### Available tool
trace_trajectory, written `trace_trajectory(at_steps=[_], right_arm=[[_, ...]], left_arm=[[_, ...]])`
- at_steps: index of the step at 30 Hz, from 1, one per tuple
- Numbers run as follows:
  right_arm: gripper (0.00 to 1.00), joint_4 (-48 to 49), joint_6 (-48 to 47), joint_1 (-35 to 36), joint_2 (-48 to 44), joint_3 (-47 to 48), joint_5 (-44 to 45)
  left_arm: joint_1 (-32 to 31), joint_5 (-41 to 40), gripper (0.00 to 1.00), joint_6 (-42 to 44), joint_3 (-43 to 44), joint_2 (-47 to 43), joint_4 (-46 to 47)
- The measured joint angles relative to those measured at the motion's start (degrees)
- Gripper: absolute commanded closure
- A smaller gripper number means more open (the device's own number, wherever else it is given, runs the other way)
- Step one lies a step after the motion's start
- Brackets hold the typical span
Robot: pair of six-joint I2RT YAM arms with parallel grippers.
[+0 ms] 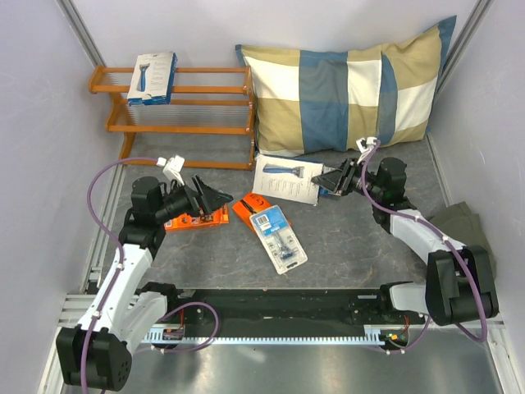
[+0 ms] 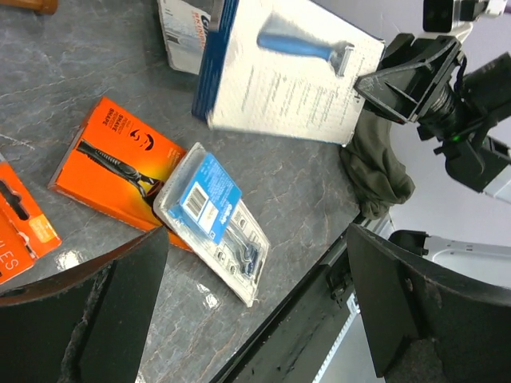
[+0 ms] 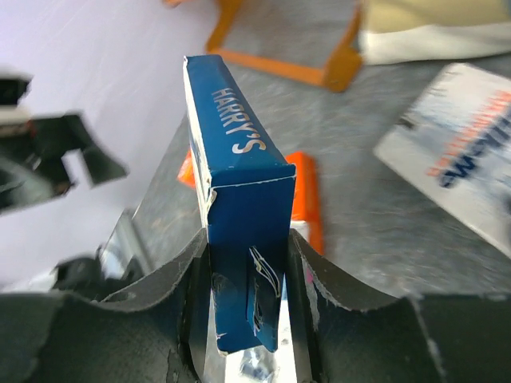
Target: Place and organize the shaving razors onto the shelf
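The shelf [image 1: 176, 105] stands at the back left of the worktop [image 1: 353, 246]. One white box [image 1: 152, 78], picturing a blue razor, lies on its top tier with its lower edge hanging over the front rail. The right hand [image 1: 330, 179] is clamped on the short end of a second white box [image 1: 285, 177]. In the right wrist view the pads [image 3: 307, 271] press both broad faces of that box [image 3: 239, 199], whose blue edge carries white lettering. This held box sits just in front of the pillow [image 1: 353, 90] and just right of the shelf's front foot. In the left wrist view it is tilted above a lettered pack [image 2: 180, 36] lying on the worktop; I cannot tell what kind of pack that is. The left hand [image 1: 216, 199] hangs with its fingers [image 2: 96, 319] spread wide and nothing between them. It is just over the left orange pack [image 1: 201, 219] and well apart from the held box. A second orange pack [image 1: 248, 205] lies near the middle. A clear blister pack [image 1: 279, 238] with a blue card overlaps its near corner. A grey-green cloth [image 1: 461, 223] is bunched at the right edge. The worktop is dark grey and marbled, a pale lilac wall stands on three sides, and a metal rail runs along the near edge.
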Motion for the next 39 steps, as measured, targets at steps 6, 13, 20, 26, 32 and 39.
trace_trajectory(at_steps=[6,13,20,26,32,39], right_arm=[[0.83,-6.7,-4.2,0.2,0.1,5.7,-12.9],[0.81,-10.8,-7.6,5.3,0.1,8.0,-16.9],[0.81,-12.9,-8.7,10.9,-0.3,10.3,-17.3],[0.82,-12.7,-8.2,11.3,-1.0,11.4,-17.3],[0.82,-12.6,-7.9,11.3,-0.9,12.4,-17.3],[0.73,-13.8,-8.6,11.2,0.4,14.7,-18.3]], left_arm=[[0.0,2.1,0.01,0.7,0.5,0.0,0.1],[-2.2,4.8,0.04,0.7,0.5,0.5,3.6],[-7.2,4.3,0.11,0.7,-0.6,1.7,5.7],[-9.5,3.7,0.21,0.7,-2.5,1.5,6.8],[-9.6,3.1,0.52,0.4,-4.4,-1.2,7.6],[-9.6,3.3,0.78,0.3,-5.1,-2.6,7.8]])
